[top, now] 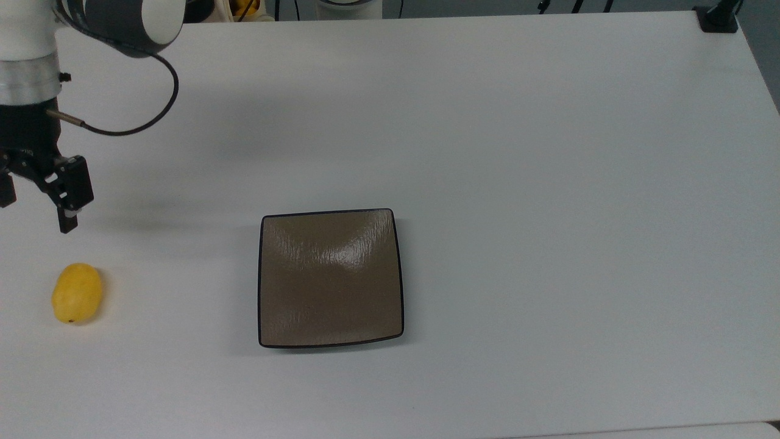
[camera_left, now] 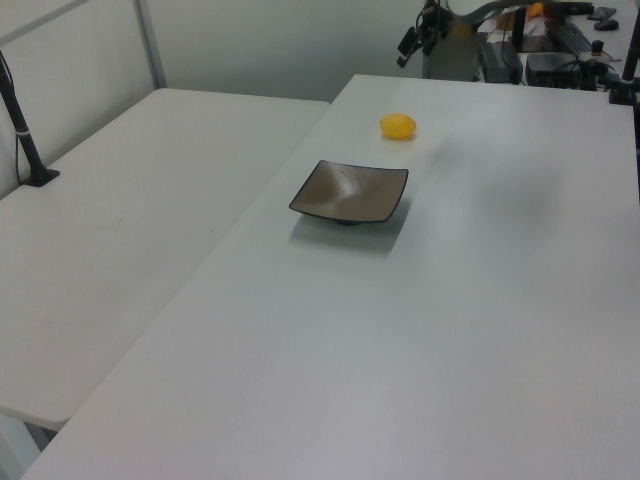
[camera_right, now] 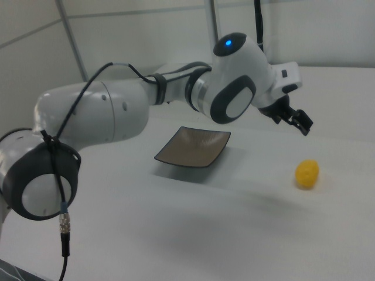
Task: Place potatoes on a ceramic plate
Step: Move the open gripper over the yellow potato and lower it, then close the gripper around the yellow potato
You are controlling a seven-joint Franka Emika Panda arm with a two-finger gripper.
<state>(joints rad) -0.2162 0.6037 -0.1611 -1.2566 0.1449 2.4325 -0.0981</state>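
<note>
A broad white table [top: 548, 183] filled the top view, its surface plain and matte. In the left view a second white table [camera_left: 120, 230] stood just beside it, edge against edge. A black post on a small base [camera_left: 30, 150] stood at the left view's left edge. Beyond the far end sat dark equipment [camera_left: 545, 60], possibly electronics, with something yellow-orange [camera_left: 505, 12] among it.
</note>
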